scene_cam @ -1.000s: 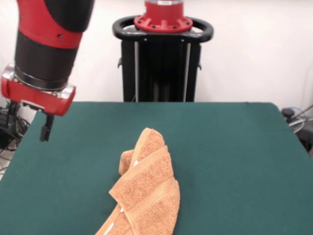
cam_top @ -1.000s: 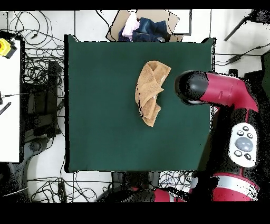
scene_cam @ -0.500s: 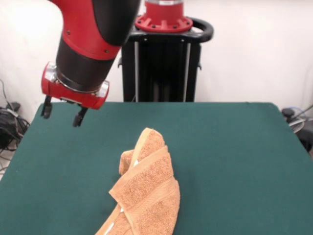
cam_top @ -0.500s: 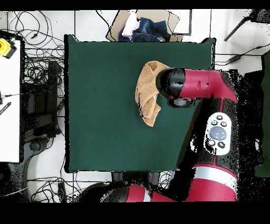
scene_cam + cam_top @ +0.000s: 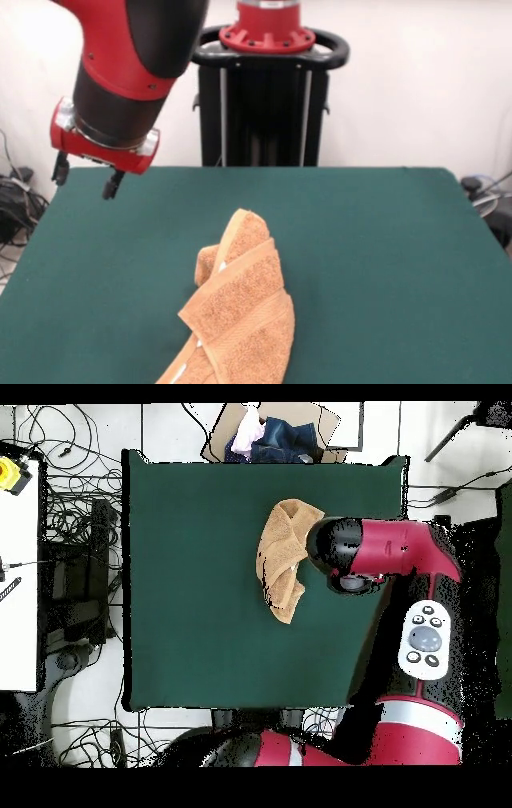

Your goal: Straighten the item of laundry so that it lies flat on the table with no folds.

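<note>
Nearest the camera in the front view: towel (image 5: 238, 312), orange-tan terry, bunched and folded over itself into a long narrow heap, running off the bottom edge of the picture. Thin white strip showing along one fold, probably the label or a band edge. Definitely not flat yet, several layers stacked, one flap lapped diagonally across the rest. Same story from overhead (image 5: 285, 556): a crumpled elongated lump lying toward one end of the desk (image 5: 384, 256), close to the short edge there.

Loads of bare green felt all round it though. Plenty of room to drag a corner out sideways without running off an edge, except toward that close edge, so spreading away from it looks the safer bet.

Further back and up: hand (image 5: 84, 176), hanging under the red and black arm (image 5: 120, 72), well above the felt and off to one side of the towel, not touching anything. Two dark fingertips (image 5: 111, 186) spread apart, nothing between them, so open and empty. Guessing parked high like that to clear the heap before coming down on a loose corner.

Behind the desk, black pedestal (image 5: 264, 104) against the pale wall. Overhead also shows a cardboard box (image 5: 270, 436) of other clothes just off one end of the desk, plus a cable tangle on the floor.
</note>
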Robot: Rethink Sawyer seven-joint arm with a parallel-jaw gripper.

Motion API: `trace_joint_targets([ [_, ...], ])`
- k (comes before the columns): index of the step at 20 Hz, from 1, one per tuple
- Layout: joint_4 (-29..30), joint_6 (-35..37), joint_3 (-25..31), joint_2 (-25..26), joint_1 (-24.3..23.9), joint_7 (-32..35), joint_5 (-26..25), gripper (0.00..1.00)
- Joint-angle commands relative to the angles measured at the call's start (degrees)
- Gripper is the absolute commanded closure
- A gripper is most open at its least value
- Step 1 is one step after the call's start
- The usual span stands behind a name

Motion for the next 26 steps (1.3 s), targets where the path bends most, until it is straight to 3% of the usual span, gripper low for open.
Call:
trace_joint_targets([
  [1,4.1,-3.89,5.76,4.35,-1.3,-4.97,-2.16,0.0],
  [21,2.36,-0.33,1.94,6.01,2.04,-3.4,-7.41,0.0],
  [26,4.78,-4.73,4.94,4.65,-0.74,-3.45,-5.09,0.0],
])
